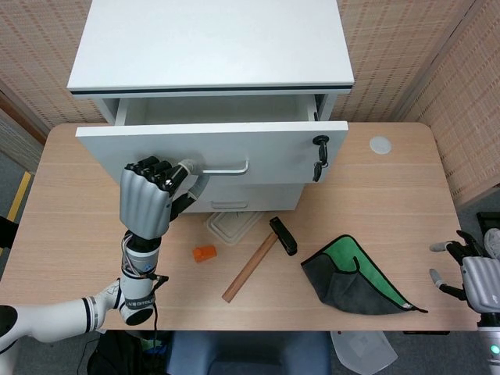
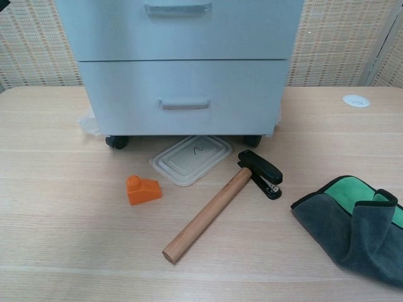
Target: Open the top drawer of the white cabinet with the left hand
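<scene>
So the top drawer point(image 1: 211, 144) of the white cabinet point(image 1: 211, 47) is pulled partway out, its front standing clear of the cabinet body with a dark gap showing behind it. The cabinet sits at the back edge of the worktop point(image 1: 391, 195), about the middle. The left hand point(image 1: 147, 199) has its fingers curled around the left end of the drawer's metal handle point(image 1: 223, 166), gripping it. A key point(image 1: 319, 148) hangs from the lock at the drawer's right end.

In front of the cabinet there's a clear plastic lid point(image 2: 191, 159), a small orange block point(image 2: 143, 189) and a wooden stick lying diagonally against a black stapler. A grey and green cloth point(image 2: 352, 226) is bunched near the front right corner. The right hand point(image 1: 476, 273) hangs off that front right edge, fingers spread, holding nothing.
</scene>
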Available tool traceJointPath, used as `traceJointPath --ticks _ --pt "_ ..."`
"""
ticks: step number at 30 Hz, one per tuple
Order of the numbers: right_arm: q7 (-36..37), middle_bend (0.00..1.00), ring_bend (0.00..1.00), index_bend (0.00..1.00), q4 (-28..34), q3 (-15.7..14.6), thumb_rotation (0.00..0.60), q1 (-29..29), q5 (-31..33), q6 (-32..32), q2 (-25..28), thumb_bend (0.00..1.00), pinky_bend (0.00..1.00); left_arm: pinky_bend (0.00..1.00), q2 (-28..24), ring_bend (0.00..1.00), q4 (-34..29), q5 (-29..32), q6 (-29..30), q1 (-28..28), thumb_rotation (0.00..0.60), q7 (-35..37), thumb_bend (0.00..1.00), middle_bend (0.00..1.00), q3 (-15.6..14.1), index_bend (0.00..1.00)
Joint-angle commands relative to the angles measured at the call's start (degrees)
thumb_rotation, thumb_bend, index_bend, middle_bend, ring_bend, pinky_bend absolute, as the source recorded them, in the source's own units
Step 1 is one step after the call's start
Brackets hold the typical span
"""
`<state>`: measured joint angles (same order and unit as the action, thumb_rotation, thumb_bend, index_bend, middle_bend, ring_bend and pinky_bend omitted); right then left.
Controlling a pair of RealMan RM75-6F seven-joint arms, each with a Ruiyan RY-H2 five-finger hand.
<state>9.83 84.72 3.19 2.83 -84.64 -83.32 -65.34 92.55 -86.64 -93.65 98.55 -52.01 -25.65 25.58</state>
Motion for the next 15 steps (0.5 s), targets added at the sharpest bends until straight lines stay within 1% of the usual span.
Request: traceJointPath --ticks 1,15 --pt "0.0 0.38 0.23 0.36 -0.04 -0.03 0.6 0.02 -0.01 0.07 -0.05 0.27 0.28 1.0 -0.06 1.0 -0.37 -0.5 0.12 0.25 0.6 -0.18 0.32 1.0 -0.11 0.59" --pt "-0.27 0.38 0.23 0.36 0.06 0.09 0.6 0.26 -0.19 0.15 -0.22 0.27 0.28 1.0 -0.88 1.0 -3.5 -2.76 0.76 2.03 0.6 -0.38 0.32 1.0 -0.63 0.59"
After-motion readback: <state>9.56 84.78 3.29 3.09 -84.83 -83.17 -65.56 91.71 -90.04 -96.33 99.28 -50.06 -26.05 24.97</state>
